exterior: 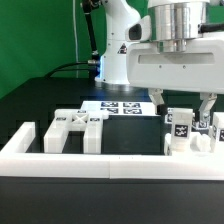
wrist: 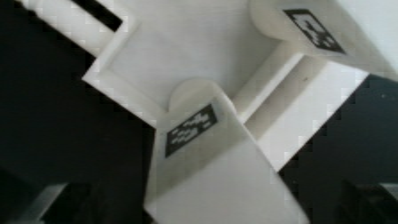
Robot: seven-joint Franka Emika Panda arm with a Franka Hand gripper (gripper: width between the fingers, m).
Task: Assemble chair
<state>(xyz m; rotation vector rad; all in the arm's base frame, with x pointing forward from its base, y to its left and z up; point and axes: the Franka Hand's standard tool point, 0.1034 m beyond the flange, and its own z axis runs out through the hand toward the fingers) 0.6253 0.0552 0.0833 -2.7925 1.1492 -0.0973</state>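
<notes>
1. Black table (exterior: 30, 100) carries everything, and its dark top sets off the white pieces.
2. White arm (exterior: 120, 45) stands at twelve o'clock in the exterior view. It reaches over toward three o'clock, so the wrist hangs above the work.
3. White wall (exterior: 100, 165) runs along six o'clock with a short return at the left end, probably as a stop to brace parts against.
4. Marker board (exterior: 120, 108) lies flat at the centre, apart from the pieces.
5. Chair parts sit in two groups just behind the wall.
   - The left group (exterior: 72, 125) is at eight o'clock, well apart from the arm.
   - The right group (exterior: 183, 128) is at four o'clock, under the wrist. In the wrist view it fills the frame as a joined slab and bars (wrist: 178, 80).
6. Gripper (exterior: 183, 108) hovers over the right group. Its fingers (exterior: 207, 108) are spread wide to either side and grip nothing, seemingly lining up a grasp.
7. Tags (wrist: 192, 130) on the bars face the wrist camera, likely for tracking.
</notes>
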